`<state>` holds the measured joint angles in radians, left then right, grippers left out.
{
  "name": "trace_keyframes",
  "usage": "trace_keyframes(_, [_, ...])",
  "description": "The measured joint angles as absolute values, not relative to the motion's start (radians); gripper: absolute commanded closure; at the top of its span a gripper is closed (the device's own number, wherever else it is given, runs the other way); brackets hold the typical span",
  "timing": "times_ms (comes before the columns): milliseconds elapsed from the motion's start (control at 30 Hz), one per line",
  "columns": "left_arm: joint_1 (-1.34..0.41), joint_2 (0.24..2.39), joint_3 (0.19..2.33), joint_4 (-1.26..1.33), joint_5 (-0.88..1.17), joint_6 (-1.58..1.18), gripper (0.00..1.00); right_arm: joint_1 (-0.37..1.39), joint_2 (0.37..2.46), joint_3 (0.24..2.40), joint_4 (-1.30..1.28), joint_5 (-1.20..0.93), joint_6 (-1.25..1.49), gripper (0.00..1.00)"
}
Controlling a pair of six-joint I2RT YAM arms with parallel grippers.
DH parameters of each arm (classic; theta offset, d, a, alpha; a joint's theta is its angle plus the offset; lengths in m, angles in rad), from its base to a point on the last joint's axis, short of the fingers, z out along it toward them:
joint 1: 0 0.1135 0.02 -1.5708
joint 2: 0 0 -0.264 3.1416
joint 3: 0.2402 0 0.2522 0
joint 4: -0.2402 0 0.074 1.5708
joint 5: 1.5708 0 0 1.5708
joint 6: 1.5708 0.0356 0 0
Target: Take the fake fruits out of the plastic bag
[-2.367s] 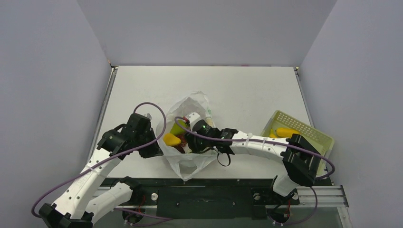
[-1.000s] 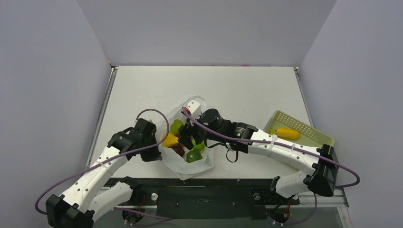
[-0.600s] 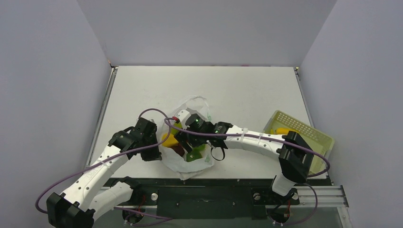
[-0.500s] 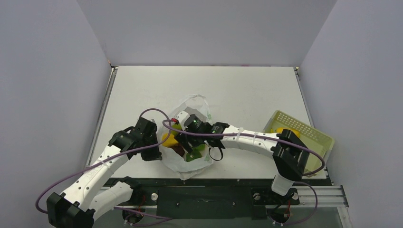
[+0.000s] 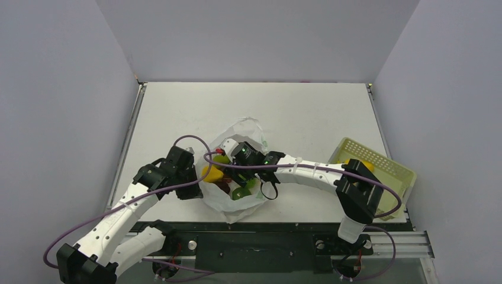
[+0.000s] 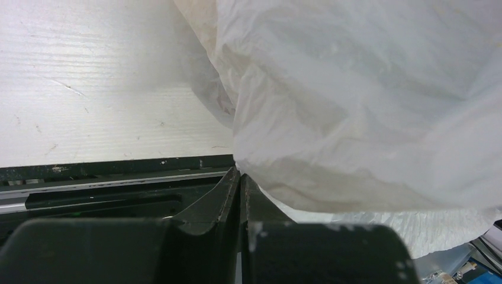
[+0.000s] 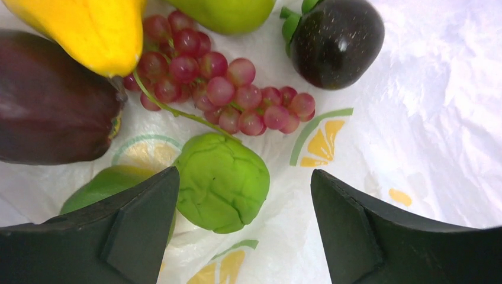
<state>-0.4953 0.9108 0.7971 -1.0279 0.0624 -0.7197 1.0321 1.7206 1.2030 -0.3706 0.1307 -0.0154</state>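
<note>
The plastic bag (image 5: pixel 237 204) lies open near the table's front edge, with several fake fruits inside. My right gripper (image 7: pixel 244 177) is down in the bag, open, its fingers on either side of a lumpy green lime (image 7: pixel 222 180) without touching it. Beyond the lime lie a red grape bunch (image 7: pixel 219 89), a yellow piece (image 7: pixel 89 29), a dark purple round one (image 7: pixel 337 41), a bigger dark purple one (image 7: pixel 47 112) and a green pear (image 7: pixel 228 12). My left gripper (image 6: pixel 239 173) is shut on the bag's left edge (image 6: pixel 355 106).
A pale yellow-green perforated basket (image 5: pixel 391 171) stands at the right edge of the table, with a yellow fruit (image 5: pixel 362 164) in it partly behind my right arm. The table's front rail (image 6: pixel 118 177) runs just beneath my left gripper.
My right gripper has moved a little sideways among the fruits, and its jaws have spread wider. The left gripper has kept hold of the bag's edge.
</note>
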Motion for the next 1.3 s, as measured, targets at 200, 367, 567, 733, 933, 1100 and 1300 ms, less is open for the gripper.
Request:
trace_keyframes(200, [-0.495,0.911,0.796,-1.016,0.069,-0.720,1.00,1.026,1.726,1.185,-0.385,0.131,-0.014,0.24])
trace_keyframes(367, [-0.495,0.910,0.795,-1.012,0.073,-0.721,1.00,1.019,1.769,1.185,-0.382,0.117,-0.009,0.28])
trace_keyframes(567, [-0.495,0.902,0.795,-1.013,0.076,-0.721,1.00,1.021,1.799,1.183,-0.382,0.098,0.005,0.36])
trace_keyframes(733, [-0.495,0.896,0.795,-1.013,0.077,-0.722,1.00,1.022,1.799,1.183,-0.382,0.105,0.016,0.65])
trace_keyframes(933, [-0.495,0.895,0.794,-1.009,0.081,-0.721,1.00,1.023,1.740,1.184,-0.413,0.109,0.043,0.94])
trace_keyframes(1100, [-0.495,0.897,0.790,-0.992,0.083,-0.720,1.00,1.036,1.586,1.191,-0.431,0.082,0.069,1.00])
trace_keyframes(1300, [-0.493,0.911,0.789,-0.977,0.088,-0.708,1.00,1.034,1.350,1.222,-0.444,-0.035,0.126,1.00])
